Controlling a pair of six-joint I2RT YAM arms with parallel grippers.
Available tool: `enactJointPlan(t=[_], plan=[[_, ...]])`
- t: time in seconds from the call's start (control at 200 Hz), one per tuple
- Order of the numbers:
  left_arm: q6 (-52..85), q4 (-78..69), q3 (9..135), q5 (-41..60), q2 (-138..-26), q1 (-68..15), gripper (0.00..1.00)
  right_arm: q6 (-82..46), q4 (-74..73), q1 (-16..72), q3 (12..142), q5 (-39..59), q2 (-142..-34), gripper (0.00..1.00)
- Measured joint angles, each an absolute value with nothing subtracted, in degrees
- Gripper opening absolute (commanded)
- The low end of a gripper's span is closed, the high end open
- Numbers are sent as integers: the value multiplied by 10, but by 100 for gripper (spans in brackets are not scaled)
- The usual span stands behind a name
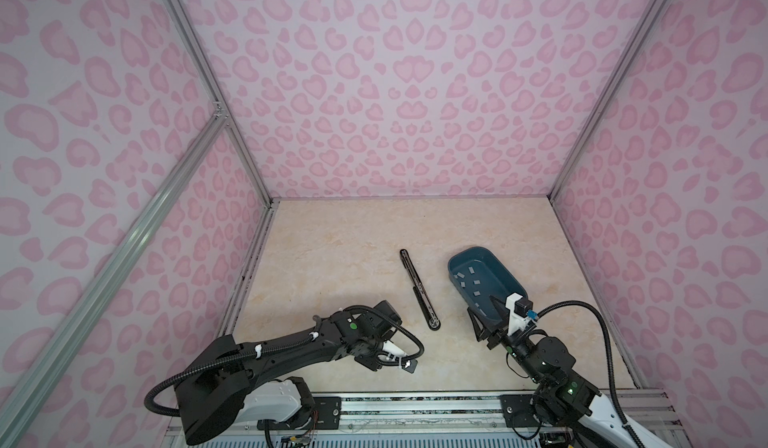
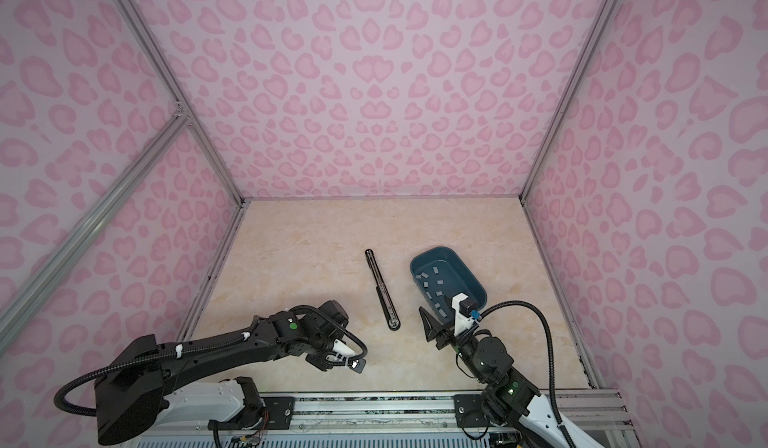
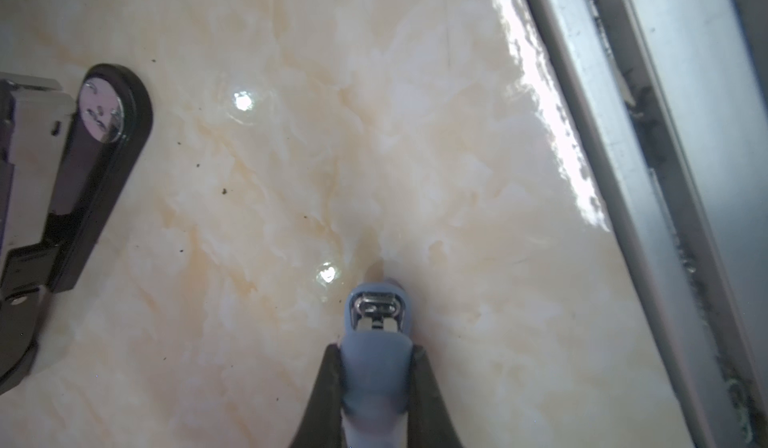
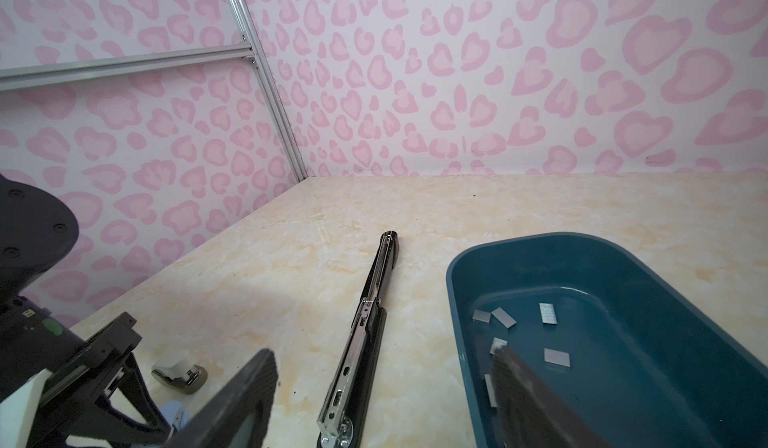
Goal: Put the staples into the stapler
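Observation:
A long black stapler (image 1: 417, 290) (image 2: 383, 290) lies opened out flat mid-table, its metal channel facing up (image 4: 365, 334). Several pale staples (image 1: 474, 282) (image 4: 557, 356) lie loose in a teal tray (image 1: 450, 267) (image 4: 453, 275) to its right. My left gripper (image 1: 401, 361) (image 3: 376, 348) sits near the front edge, shut on a small blue-grey stapler (image 3: 376, 375) whose metal tip points at the tabletop. My right gripper (image 1: 490, 319) (image 4: 382, 392) stands open at the tray's near end, one finger (image 4: 523, 388) over the tray, nothing between its fingers.
A small beige-white stapler (image 4: 178, 373) lies on the table beside the left gripper. The black stapler's rounded end (image 3: 104, 126) is close to the left gripper. Pink patterned walls enclose the table; a metal rail (image 1: 415, 404) runs along the front edge.

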State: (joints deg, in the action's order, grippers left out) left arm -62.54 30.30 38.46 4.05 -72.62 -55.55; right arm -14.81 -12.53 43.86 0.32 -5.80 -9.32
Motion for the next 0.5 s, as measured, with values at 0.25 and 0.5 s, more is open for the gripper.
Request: enactJointPlan(t=[0.25,0.5], plan=[[-603,305,439,9,-705,-554,3,-148,-166,439,3,-42,-201,81],[-578,237,474,40,-646,-496,4,-163,-233,448,63,2,-455,71]])
